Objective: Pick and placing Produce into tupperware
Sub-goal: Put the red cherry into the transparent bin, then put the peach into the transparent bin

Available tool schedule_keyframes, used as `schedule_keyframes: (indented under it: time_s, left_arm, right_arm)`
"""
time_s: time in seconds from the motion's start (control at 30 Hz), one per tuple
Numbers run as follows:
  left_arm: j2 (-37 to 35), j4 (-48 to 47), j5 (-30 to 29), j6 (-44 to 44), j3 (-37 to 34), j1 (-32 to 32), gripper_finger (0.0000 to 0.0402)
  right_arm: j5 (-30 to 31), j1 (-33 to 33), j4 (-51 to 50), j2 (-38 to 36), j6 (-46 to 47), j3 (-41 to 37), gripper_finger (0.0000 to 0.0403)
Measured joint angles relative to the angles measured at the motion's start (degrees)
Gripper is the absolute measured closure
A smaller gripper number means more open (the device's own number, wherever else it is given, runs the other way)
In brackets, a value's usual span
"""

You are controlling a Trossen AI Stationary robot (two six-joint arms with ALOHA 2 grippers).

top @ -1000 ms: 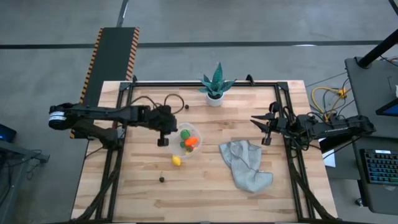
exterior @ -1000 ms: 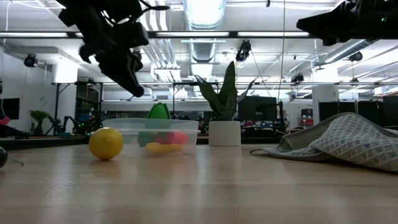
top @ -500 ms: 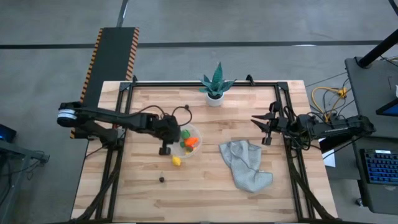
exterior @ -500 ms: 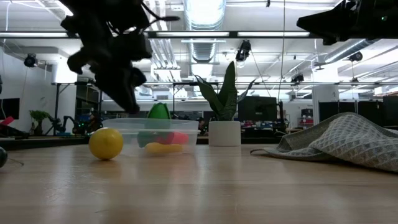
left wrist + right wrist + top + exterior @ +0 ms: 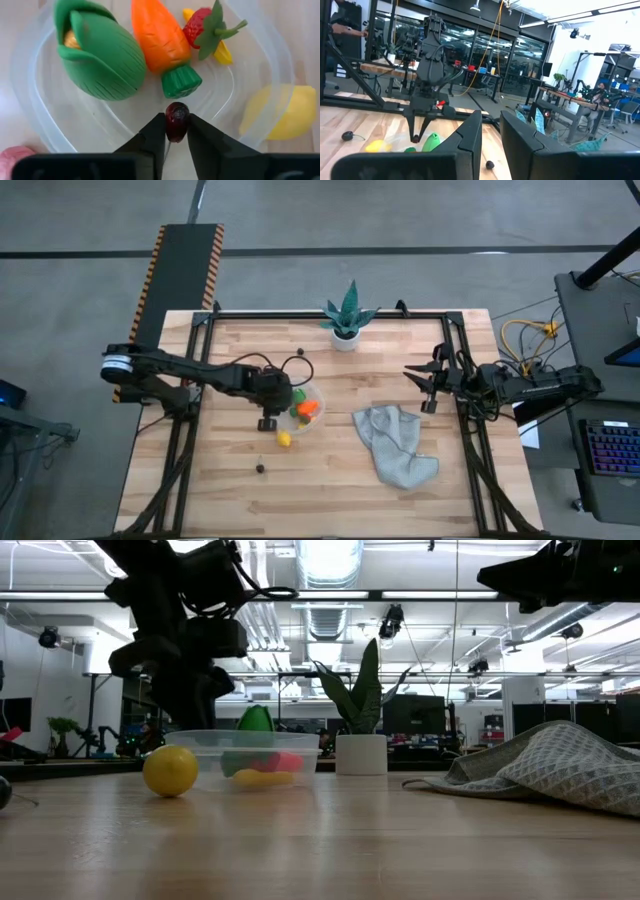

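Observation:
The tupperware (image 5: 308,404) is a clear round bowl mid-table; in the left wrist view the tupperware (image 5: 60,130) holds a green corn cob (image 5: 97,52), an orange carrot (image 5: 160,37), a red strawberry (image 5: 200,27) and a yellow piece (image 5: 222,52). A yellow lemon (image 5: 284,439) lies on the wood against the bowl's near side. My left gripper (image 5: 268,423) hangs at the bowl's left edge, opening to release a dark red berry (image 5: 177,120). My right gripper (image 5: 424,390) waits open and in the air at the right edge. My left gripper is opening to release the small dark red berry (image 5: 177,131), which it held by its stem. The fingers point down and slant toward the bowl. The berry is lifted clear, just over the bowl's rim (image 5: 165,150) on the left side.
A grey cloth (image 5: 395,442) lies crumpled right of the bowl. A spiky plant in a white pot (image 5: 347,320) stands at the far edge. Dark little pieces lie on the wood near the front (image 5: 260,468) and farther back (image 5: 300,351). A pink piece (image 5: 14,159) lies beside the bowl.
My left gripper has moved toward the table's near edge and a little to the right, and come down beside the bowl's left rim, tipping more steeply downward. It has kept the berry until now and is opening to release it. The bowl, the lemon and my right arm have stayed still.

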Motion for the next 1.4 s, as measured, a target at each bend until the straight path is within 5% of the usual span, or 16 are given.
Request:
schedule_keyframes:
  time_s: [0.4,0.63,0.83,1.17,1.4]
  left_arm:
    - [-1.32,0.30,-0.02,0.00,0.15,0.02,0.0251]
    - [-3.69,-1.03,-0.95,0.22,1.26,0.37,0.0235]
    - [-8.20,-0.86,-9.10,4.55,1.44,1.43,0.0235]
    - [-11.68,-0.59,-10.27,6.70,1.23,15.30,0.0235]
    - [-7.74,-0.40,-1.86,3.78,1.68,25.09,0.0236]
  right_arm:
    - [-0.02,0.00,0.00,0.00,0.32,0.00,0.0342]
    - [-0.04,0.00,0.00,0.00,0.32,0.00,0.0342]
    - [-0.19,0.01,0.00,0.02,0.32,0.00,0.0342]
    - [-0.24,0.00,0.02,0.02,0.32,0.00,0.0342]
    - [-0.24,0.01,0.00,0.04,0.29,0.00,0.0342]
